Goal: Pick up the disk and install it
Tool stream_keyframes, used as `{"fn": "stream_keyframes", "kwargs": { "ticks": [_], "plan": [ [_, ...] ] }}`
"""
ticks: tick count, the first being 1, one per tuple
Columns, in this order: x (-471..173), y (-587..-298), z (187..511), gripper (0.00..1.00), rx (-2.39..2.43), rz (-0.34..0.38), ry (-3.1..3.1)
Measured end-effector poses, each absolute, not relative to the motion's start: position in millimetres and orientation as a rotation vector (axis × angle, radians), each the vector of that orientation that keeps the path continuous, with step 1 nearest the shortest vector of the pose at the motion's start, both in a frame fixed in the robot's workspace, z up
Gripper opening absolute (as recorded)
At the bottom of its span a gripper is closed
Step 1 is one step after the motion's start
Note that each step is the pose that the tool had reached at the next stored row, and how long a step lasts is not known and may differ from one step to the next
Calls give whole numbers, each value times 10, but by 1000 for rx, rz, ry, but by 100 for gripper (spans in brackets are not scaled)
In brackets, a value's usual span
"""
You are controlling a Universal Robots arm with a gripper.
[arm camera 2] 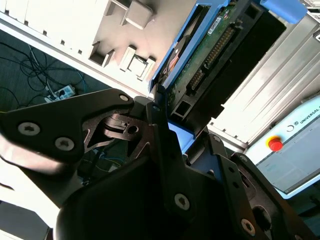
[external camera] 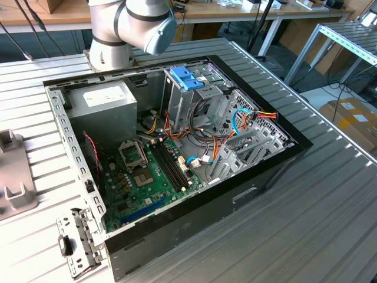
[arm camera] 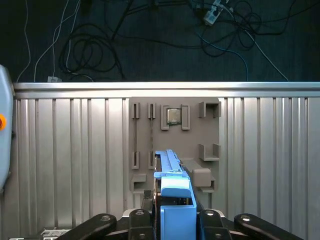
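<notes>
Setting: ribbed aluminium tabletop (arm camera: 65, 165) in a workshop, with loose cables (arm camera: 100, 45) on the dark floor beyond its edge.
Disk: the disk (arm camera: 176, 202) stands on edge in the gripper (arm camera: 175, 222), over a grey holder plate (arm camera: 150, 135). Whether its far end touches the plate cannot be told.
Grip: fingers (arm camera: 142, 225) are clamped on the disk's two long sides, one on each face of the blue carrier.
Build: flat, long rectangular body with a bright blue plastic frame. In the second wrist view the green circuit board (arm camera 2: 212, 47) and its pin connector are exposed.
Handling (judged): stiff and dense for its size, so it should not flex. The smooth plastic rails may slide under a light squeeze, and the board and pins look fragile.
Hold (judged): best taken on the blue side rails near mid-length, away from the board and connector.
Holder plate: matt grey moulded piece with upright slots and pockets. One pocket holds a square processor chip (arm camera: 173, 116).
Computer case (external camera: 194, 218): open black steel box lying on the tabletop, with a green motherboard (external camera: 153, 171) and a perforated metal drive cage (external camera: 177, 100).
Latch piece: short blue two-tabbed latch (external camera: 187, 76) atop the cage.
</notes>
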State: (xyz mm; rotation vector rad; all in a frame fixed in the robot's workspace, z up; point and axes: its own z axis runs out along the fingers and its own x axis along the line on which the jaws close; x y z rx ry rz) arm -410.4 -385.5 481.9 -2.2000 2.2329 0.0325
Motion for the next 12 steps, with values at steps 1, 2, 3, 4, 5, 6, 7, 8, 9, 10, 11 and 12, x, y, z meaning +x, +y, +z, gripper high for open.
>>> {"fn": "stream_keyframes", "kwargs": {
  "ticks": [1, 2, 3, 4, 5, 6, 7, 8, 9, 10, 11, 12],
  "plan": [
    [-4101, -3858, 4819, 37, -2200, 32, 2233],
    [-4097, -3861, 4819, 37, -2200, 32, 2233],
    [-4095, -3865, 4819, 37, -2200, 33, 2233],
    [-4091, -3870, 4819, 37, -2200, 32, 2233],
    [-4088, -3873, 4819, 37, -2200, 32, 2233],
    [-4085, -3877, 4819, 37, -2200, 33, 2233],
    [-4083, -3880, 4819, 37, -2200, 32, 2233],
    [-4079, -3885, 4819, 37, -2200, 33, 2233],
    [-4077, -3889, 4819, 37, -2200, 32, 2233],
    [-4074, -3892, 4819, 37, -2200, 33, 2233],
    [-4071, -3897, 4819, 37, -2200, 32, 2233],
    [-4069, -3902, 4819, 37, -2200, 33, 2233]
  ]
}}
